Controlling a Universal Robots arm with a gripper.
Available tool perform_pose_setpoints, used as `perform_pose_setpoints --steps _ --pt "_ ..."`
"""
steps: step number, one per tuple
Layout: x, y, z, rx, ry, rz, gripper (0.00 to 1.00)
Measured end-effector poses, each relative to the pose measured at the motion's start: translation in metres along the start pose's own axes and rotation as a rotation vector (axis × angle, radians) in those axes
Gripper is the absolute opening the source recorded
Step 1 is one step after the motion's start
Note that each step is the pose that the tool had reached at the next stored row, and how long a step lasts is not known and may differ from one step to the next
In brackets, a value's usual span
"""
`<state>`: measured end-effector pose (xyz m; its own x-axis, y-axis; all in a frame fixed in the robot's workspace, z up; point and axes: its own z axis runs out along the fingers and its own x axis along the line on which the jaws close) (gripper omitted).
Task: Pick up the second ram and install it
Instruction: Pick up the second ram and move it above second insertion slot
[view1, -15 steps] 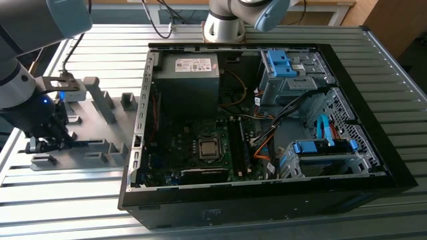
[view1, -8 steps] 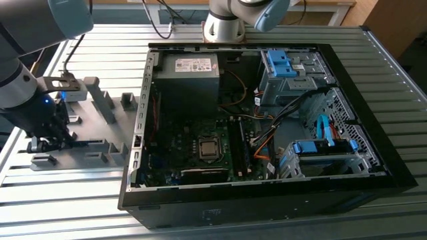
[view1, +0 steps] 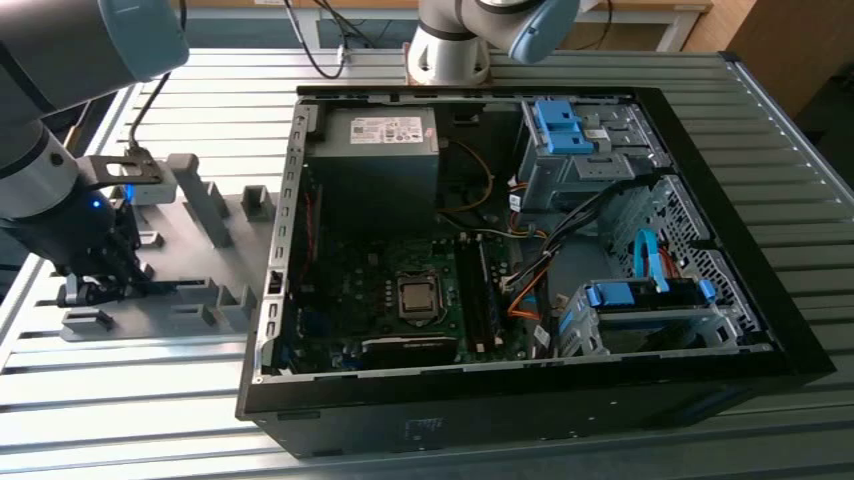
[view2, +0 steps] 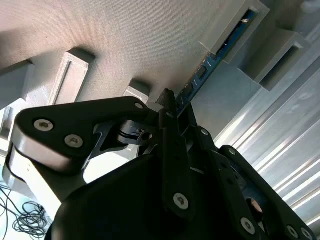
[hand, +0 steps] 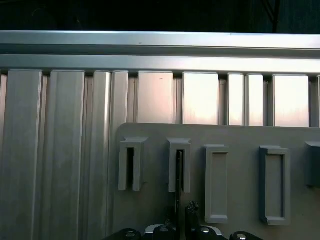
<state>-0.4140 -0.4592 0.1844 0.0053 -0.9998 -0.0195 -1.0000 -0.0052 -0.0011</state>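
Observation:
The second ram (view2: 220, 50) is a thin blue circuit-board stick standing on edge in a slot of the grey holder tray (view2: 125, 40). In the first wrist view it shows edge-on as a thin dark line (hand: 178, 172) in the second slot post. My gripper (view2: 172, 102) sits right at the stick's near end, straddling it (hand: 181, 214). In the exterior view the gripper (view1: 91, 290) is down over the tray (view1: 200, 300) at the exterior view's left, beside the open computer case (view1: 534, 250).
The motherboard (view1: 400, 300) lies in the case with ram slots (view1: 478, 290) to the right of the processor socket, a power supply behind and blue drive brackets (view1: 647, 295). Several upright grey posts (view1: 200, 200) rise from the tray around the gripper. The table is ribbed metal (hand: 60, 150).

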Motion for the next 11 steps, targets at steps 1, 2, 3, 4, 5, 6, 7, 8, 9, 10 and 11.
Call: perform_pose_setpoints --steps 1,2,3,4,5,6,7,8,9,10,11 --pt "-0.0001 -0.0001 0.0003 -0.0001 0.0000 0.000 0.23" --pt "-0.0002 -0.0002 0.0005 0.0000 0.0000 0.000 0.23" --pt "-0.0003 -0.0004 0.0008 0.0001 -0.0001 0.000 0.23" --pt "-0.0004 -0.0006 0.0010 0.0002 -0.0002 0.000 0.23" --pt "-0.0005 -0.0007 0.0012 0.0003 -0.0002 0.000 0.23" --pt "-0.0005 -0.0008 0.0013 0.0002 -0.0001 0.000 0.23" --pt "-0.0005 -0.0009 0.0012 0.0000 0.0000 0.000 0.23" --pt "-0.0005 -0.0011 0.0013 0.0002 -0.0002 0.000 0.23" --pt "-0.0005 -0.0011 0.0012 0.0001 -0.0001 0.000 0.23" --pt "-0.0005 -0.0012 0.0010 0.0000 0.0000 0.000 0.23" --pt "-0.0005 -0.0012 0.0006 0.0000 0.0000 0.000 0.23"
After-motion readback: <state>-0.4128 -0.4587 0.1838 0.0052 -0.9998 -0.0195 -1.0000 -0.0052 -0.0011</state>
